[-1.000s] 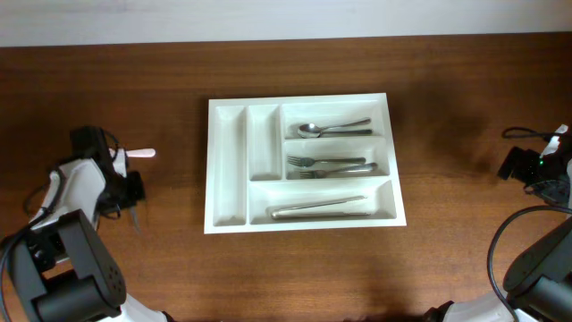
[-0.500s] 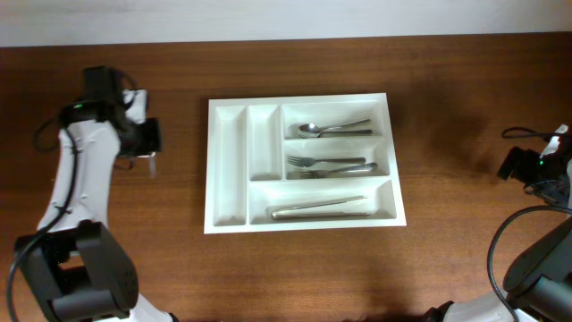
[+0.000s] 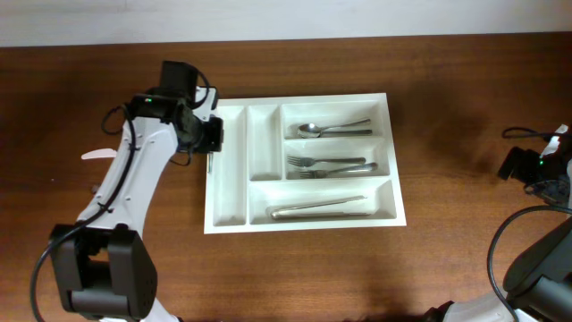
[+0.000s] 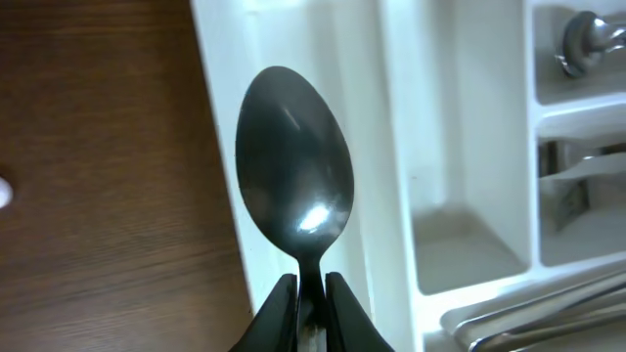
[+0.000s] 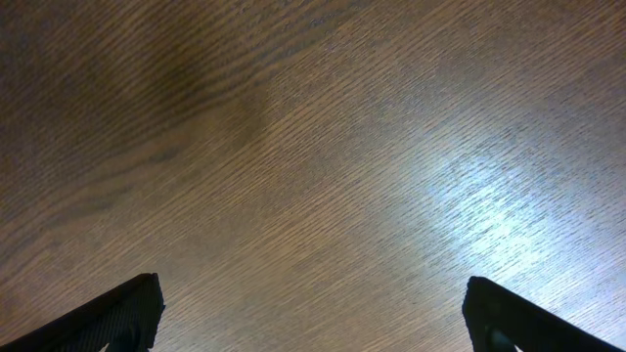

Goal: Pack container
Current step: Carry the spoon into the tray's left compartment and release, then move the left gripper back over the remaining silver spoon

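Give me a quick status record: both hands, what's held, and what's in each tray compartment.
left hand: shut on held spoon, over tray left rim
right hand: open, over bare table
top wide compartment: packed spoon
middle wide compartment: forks
bottom wide compartment: knives, probably
narrow compartments: both look empty
off tray: small white item, left of it

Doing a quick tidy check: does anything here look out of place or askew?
Nothing spilled or damaged. One pale item lies loose on the table, left of the tray. The left gripper grips a spoon above the tray's left rim.
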Available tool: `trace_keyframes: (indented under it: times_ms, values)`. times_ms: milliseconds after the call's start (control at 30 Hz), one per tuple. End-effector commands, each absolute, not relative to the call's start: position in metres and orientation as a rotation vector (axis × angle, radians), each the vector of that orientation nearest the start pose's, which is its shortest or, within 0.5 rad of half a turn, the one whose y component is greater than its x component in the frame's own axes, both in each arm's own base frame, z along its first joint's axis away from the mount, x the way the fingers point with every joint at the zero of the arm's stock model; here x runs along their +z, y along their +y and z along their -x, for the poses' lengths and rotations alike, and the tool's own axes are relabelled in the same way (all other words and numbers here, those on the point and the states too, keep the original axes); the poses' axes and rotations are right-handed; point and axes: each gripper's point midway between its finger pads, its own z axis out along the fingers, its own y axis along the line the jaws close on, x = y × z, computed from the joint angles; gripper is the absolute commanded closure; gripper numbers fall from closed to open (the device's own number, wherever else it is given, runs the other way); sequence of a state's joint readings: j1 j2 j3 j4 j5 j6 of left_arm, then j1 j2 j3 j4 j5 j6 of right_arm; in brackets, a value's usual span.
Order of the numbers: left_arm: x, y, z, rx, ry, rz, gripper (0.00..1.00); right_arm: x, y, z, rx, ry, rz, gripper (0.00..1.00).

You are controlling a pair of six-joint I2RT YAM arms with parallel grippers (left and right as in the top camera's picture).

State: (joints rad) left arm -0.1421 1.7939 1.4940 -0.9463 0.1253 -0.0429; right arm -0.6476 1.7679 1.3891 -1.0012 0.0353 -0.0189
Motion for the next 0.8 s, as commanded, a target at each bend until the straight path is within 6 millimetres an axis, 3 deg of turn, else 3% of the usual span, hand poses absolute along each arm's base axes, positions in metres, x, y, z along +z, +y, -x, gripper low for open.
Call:
trace_keyframes:
  times_ms: [0, 133, 233, 367, 467, 567, 633, 767]
  values:
    - [0.119, -0.088, -0.403, -0.251, 2.830, -0.161, 0.88, 0.102, -0.227, -0.291, -0.142, 2.800, -0.930, 0.01]
    - [0.116, -0.089, -0.404, -0.250, 2.838, -0.159, 0.73, 0.102, -0.227, -0.291, -0.142, 2.800, -0.930, 0.01]
    - [0.117, -0.089, -0.407, -0.252, 2.823, -0.160, 0.70, 0.102, -0.227, -0.291, -0.142, 2.801, -0.930, 0.01]
    - [0.119, -0.090, -0.412, -0.253, 2.799, -0.161, 0.59, 0.102, -0.227, -0.291, -0.142, 2.800, -0.930, 0.01]
    - [0.127, -0.083, -0.420, -0.231, 2.775, -0.142, 0.45, 0.102, -0.227, -0.291, -0.142, 2.800, -0.930, 0.01]
    - [0.142, -0.058, -0.431, -0.131, 2.743, -0.092, 0.31, 0.102, -0.227, -0.291, -0.142, 2.801, -0.930, 0.01]
    - [0.151, -0.030, -0.432, -0.016, 2.748, -0.084, 0.23, 0.102, -0.227, -0.291, -0.142, 2.800, -0.930, 0.01]
    - [0.149, 0.025, -0.410, 0.200, 2.843, -0.116, 0.07, 0.102, -0.227, -0.291, -0.142, 2.801, -0.930, 0.01]
